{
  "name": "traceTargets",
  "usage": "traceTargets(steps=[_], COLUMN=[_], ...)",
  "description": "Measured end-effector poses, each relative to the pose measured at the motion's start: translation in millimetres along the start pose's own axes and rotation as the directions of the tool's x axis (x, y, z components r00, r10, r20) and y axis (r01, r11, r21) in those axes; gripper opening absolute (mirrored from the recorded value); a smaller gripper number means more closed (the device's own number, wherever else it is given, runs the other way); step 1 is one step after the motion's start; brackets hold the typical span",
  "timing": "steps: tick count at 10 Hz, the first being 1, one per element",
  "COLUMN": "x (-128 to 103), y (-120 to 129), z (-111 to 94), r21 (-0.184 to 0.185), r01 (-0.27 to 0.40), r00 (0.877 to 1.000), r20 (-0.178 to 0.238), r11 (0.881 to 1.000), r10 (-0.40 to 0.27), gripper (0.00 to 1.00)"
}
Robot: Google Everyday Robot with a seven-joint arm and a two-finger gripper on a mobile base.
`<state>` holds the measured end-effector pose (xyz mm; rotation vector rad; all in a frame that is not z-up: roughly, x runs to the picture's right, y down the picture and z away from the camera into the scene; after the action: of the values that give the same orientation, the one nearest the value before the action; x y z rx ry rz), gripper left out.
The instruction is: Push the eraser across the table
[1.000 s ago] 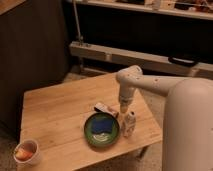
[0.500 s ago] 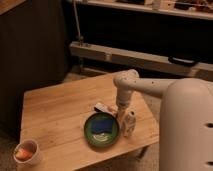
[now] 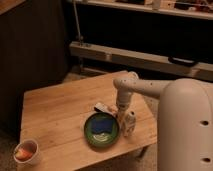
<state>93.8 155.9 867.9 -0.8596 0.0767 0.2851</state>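
Eraser (image 3: pixel 103 107), a small flat rectangular block with a whitish printed face and a dark edge, lies on the low table (image 3: pixel 55 107) of light wooden planks, right of the middle of the top. We see it just behind the far rim of the round green plate (image 3: pixel 88 131); whether the two touch we cannot tell. A blue rectangular pad (image 3: pixel 103 125) lies flat on the plate, roughly centred.

In the one camera view the robot's white arm (image 3: pixel 131 87) reaches in from the right, bends at a rounded elbow above the table and turns straight down. At its lower end the gripper (image 3: pixel 118 112) stands just beside the eraser's right end, low over the wood; we cannot tell whether it touches the block. Its fingers are drawn together, closed on nothing that we can see. A small white bottle (image 3: pixel 129 123) stands upright just in front of the gripper, beside the plate's right rim and near the table's right edge.

Well apart from all this, at the near left corner of the table, we see a small pale cup (image 3: pixel 27 152) with something orange inside; what it is we cannot tell. The robot's large white body (image 3: pixel 185 125) fills the right side of the view, beyond the table's right edge.
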Motion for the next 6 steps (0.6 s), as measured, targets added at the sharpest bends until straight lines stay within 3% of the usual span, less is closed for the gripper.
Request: traceTargets(steps=[6], x=[-57], y=[-14], z=[-8], r21=[-0.003], r01=[0.090], r00=[0.996], r20=[-0.015], r11=[0.996], r10=[-0.090], gripper=[0.00])
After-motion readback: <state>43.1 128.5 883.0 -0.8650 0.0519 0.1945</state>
